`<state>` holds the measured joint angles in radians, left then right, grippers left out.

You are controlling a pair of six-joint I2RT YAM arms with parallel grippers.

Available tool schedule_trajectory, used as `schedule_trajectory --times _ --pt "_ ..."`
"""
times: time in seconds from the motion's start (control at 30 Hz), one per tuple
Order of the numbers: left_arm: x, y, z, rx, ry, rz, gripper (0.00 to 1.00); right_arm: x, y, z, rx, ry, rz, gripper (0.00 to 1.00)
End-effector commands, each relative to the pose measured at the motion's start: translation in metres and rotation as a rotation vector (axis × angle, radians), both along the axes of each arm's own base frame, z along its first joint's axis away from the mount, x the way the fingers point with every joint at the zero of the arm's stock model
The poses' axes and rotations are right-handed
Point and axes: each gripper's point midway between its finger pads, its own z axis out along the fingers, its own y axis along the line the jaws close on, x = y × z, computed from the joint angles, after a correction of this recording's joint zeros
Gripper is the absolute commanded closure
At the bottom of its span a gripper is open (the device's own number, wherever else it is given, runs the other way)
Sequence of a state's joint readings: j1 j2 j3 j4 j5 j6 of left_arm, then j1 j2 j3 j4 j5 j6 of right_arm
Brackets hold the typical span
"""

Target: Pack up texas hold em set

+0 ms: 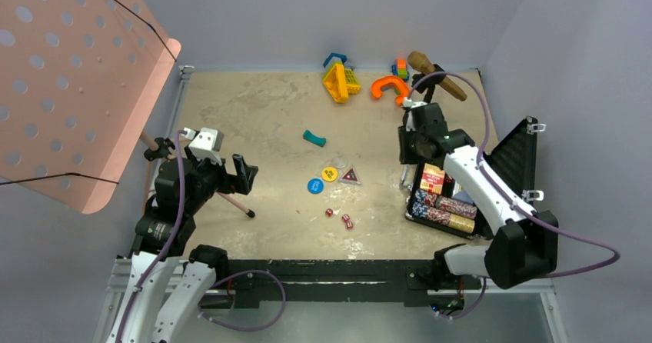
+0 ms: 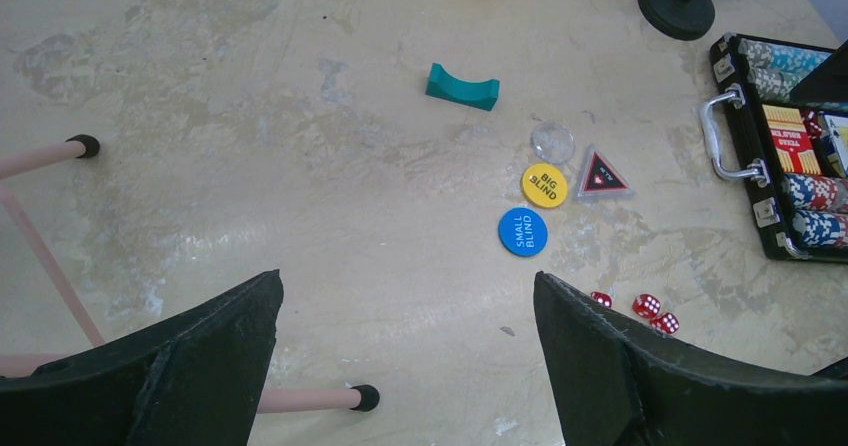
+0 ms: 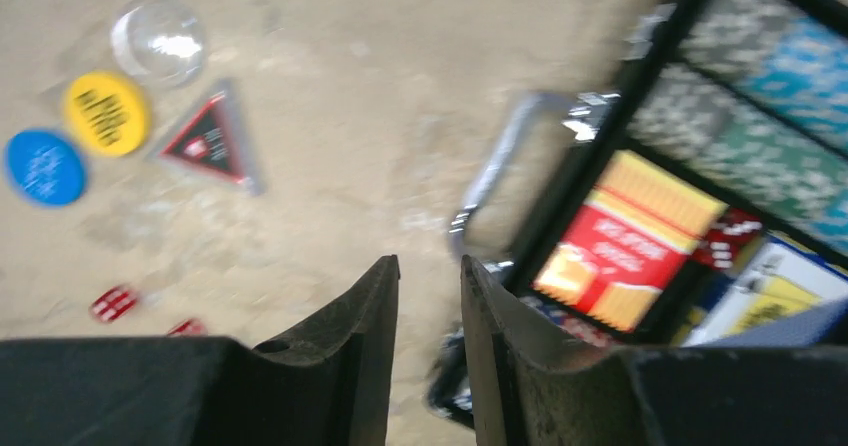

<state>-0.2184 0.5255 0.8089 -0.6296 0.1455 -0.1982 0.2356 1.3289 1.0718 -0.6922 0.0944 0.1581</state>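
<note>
The black case (image 1: pixel 513 157) lies open at the right with chip rows (image 1: pixel 444 214) and a red card deck (image 1: pixel 431 179) inside. Blue (image 1: pixel 314 186), yellow (image 1: pixel 330 174) and triangular (image 1: pixel 350 176) tokens and a clear disc (image 1: pixel 338 161) lie mid-table, with small red dice (image 1: pixel 346 220) nearer the front. My left gripper (image 1: pixel 244 175) is open and empty, left of the tokens; its wrist view shows the blue token (image 2: pixel 523 232) and dice (image 2: pixel 647 306). My right gripper (image 3: pixel 430 264) hangs over the case's silver handle (image 3: pixel 495 176), with a narrow gap between its jaws and nothing in it.
A pink perforated stand (image 1: pixel 69 81) leans at the left, with a capped leg (image 2: pixel 300 399) under my left gripper. A teal curved piece (image 1: pixel 314 138) lies behind the tokens. Yellow (image 1: pixel 340 80) and orange (image 1: pixel 388 88) toys and a wooden microphone (image 1: pixel 436 75) sit at the back.
</note>
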Motion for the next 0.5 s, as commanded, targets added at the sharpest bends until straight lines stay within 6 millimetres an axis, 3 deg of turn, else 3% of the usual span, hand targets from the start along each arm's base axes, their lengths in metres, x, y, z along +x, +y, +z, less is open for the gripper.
schedule_trajectory --times 0.0,0.13,0.4,0.47 --pt "0.005 -0.002 0.008 -0.009 -0.038 -0.004 0.01 -0.034 0.069 -0.01 0.16 0.054 0.101 0.68" --pt "0.006 -0.001 0.008 -0.006 -0.038 -0.001 0.01 -0.066 0.132 -0.023 0.206 0.047 0.268 0.69" --pt "0.006 0.001 0.006 0.002 -0.036 0.008 0.01 -0.09 0.208 -0.035 0.126 -0.032 0.582 0.68" --pt "0.006 0.002 0.005 0.005 -0.036 0.014 0.01 -0.092 0.216 -0.044 0.069 -0.017 0.63 0.68"
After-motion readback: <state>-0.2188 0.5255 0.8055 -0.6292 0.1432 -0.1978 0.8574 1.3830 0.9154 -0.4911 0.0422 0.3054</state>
